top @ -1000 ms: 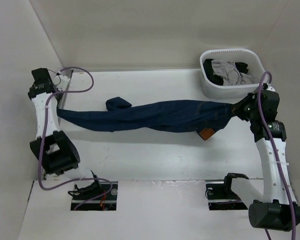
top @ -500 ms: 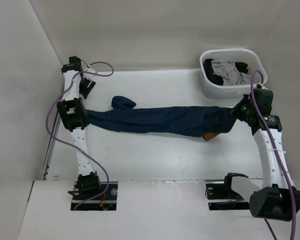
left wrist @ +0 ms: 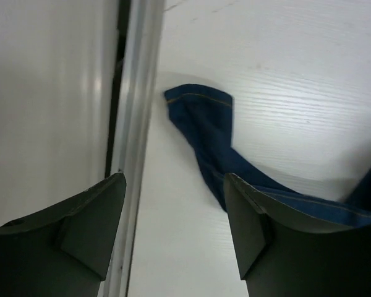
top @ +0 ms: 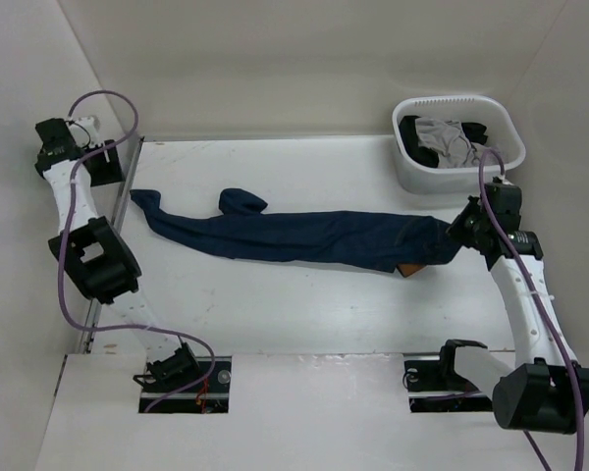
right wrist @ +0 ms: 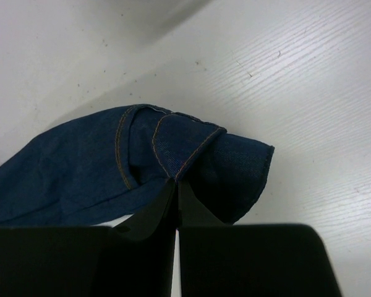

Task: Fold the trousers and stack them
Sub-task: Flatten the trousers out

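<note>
The dark navy trousers (top: 314,235) lie stretched out lengthwise across the table, one leg hem (top: 142,201) at the far left and the other leg end folded over (top: 240,201). A tan patch (top: 408,270) peeks out under the waist end. My right gripper (top: 461,231) is shut on the waistband seam (right wrist: 173,167), holding that end well above the table. Beside the table's left rail, my left gripper (left wrist: 174,178) stands open with nothing between its fingers. The leg hem (left wrist: 198,105) lies a little beyond them.
A white basket (top: 412,172) at the back right holds grey and black garments (top: 452,137). A metal rail (top: 123,201) runs along the table's left edge, with the enclosure wall just beyond it. White walls close in the back and both sides.
My left gripper opened and let go of the leg end, which now lies on the table, and the arm swung back to the far left. The right gripper kept its grip, shifting slightly.
</note>
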You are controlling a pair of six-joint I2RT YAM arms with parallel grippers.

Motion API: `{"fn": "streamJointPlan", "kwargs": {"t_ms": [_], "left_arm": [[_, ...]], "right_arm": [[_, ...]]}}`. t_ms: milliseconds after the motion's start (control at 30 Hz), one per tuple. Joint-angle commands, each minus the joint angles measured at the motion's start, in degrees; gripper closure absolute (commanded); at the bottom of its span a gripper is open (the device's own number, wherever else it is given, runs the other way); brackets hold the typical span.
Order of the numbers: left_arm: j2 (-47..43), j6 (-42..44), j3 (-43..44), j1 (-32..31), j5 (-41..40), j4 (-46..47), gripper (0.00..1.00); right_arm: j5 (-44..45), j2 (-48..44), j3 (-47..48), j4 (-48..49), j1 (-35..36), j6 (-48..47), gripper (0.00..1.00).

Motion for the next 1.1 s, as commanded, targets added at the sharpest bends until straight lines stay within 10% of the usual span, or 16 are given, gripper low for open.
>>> {"fn": "streamJointPlan", "kwargs": {"t_ms": [0,333,867,1000,1067], "left_arm": [[6.4,-3.3,-1.5,-1.2,4.5,-0.4,0.38],[21.8,-11.6,15.6,-2.5,-2.9,1.3,0.37],[26.2,-11.3,16.9,-4.0,-5.9,2.9,0.38],[27.4,-9.1,16.7,-5.3,-3.3,-0.4,0.52],[27.7,-7.7,16.0,-5.4,-0.7,-3.2,0.75]], "right_arm": [[2.5,-0.2,0.0,2.4,2.0,-0.8,0.96],[4.9,0.0,-2.1,2.8,4.4,-0.5,0.96],[5.7,-1.8,-2.9,2.4,5.1,-0.4,0.96],[5.8,-1.8,-2.1,2.3,5.1,-0.5,0.96],[5.8,-2.1,-2.0,2.3,5.1,-0.6,0.96]]}}
